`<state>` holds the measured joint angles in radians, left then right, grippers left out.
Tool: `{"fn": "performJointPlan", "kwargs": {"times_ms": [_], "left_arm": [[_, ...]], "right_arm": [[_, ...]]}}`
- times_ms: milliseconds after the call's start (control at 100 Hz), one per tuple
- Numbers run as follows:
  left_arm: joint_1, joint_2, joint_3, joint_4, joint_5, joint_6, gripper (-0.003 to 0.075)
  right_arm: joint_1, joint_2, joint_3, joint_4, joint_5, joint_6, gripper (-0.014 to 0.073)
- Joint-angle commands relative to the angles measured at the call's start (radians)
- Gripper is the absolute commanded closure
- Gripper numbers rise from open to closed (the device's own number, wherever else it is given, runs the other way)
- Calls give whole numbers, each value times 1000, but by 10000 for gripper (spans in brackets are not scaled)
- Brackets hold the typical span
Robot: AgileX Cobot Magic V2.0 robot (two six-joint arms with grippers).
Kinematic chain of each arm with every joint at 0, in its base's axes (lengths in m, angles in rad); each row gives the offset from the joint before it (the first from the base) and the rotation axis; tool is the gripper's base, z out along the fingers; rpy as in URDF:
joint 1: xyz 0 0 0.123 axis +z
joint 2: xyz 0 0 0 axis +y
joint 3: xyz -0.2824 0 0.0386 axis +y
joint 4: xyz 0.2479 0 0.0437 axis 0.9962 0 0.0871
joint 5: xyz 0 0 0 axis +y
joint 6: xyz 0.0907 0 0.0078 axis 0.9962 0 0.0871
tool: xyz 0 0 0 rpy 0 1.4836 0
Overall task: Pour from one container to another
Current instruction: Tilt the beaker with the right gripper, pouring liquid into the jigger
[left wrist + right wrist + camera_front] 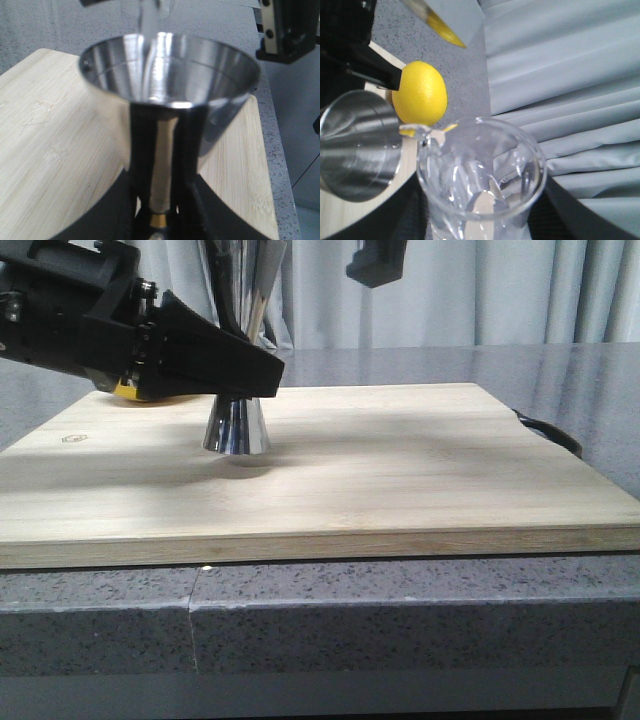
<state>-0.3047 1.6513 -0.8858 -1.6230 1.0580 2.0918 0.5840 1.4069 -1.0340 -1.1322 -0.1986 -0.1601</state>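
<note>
The steel jigger [237, 426] is held just above the wooden board [400, 470]. My left gripper [250, 370] is shut on its narrow waist. In the left wrist view the black fingers [112, 215] flank the gold waist, below the jigger's open upper cup [170, 75]. A clear streak [149, 45] runs down into that cup from above. My right gripper [480, 215] is shut on the clear glass beaker [480, 170]. The beaker is held high and tilted, its pouring lip [422, 132] over the rim of the jigger [355, 150]. In the front view the beaker is out of frame.
A yellow lemon [420, 92] lies on the board just behind the jigger, mostly hidden by the left arm in the front view [135, 390]. The board rests on a grey speckled counter [400, 600]. A grey curtain [570, 75] hangs behind.
</note>
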Motion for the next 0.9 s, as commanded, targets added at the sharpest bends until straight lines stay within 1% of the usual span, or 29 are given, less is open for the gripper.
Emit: {"fn": "performJointPlan", "kwargs": {"times_ms": [0, 330, 490, 620, 890], "left_arm": [[-9, -36, -28, -62, 57, -5, 699], [-9, -36, -28, -71, 57, -5, 699], [-9, -36, -28, -101, 57, -5, 699], [-9, -36, -28, -101, 54, -5, 699], [-9, -36, -28, -101, 50, -4, 699]], "right_arm": [[1, -29, -44, -13, -20, -4, 439], [1, -29, -52, -19, -5, -4, 439], [1, -29, -52, -66, 7, -4, 439], [1, -29, -52, -72, 18, -4, 439], [1, -29, -52, -130, 22, -4, 439]]}}
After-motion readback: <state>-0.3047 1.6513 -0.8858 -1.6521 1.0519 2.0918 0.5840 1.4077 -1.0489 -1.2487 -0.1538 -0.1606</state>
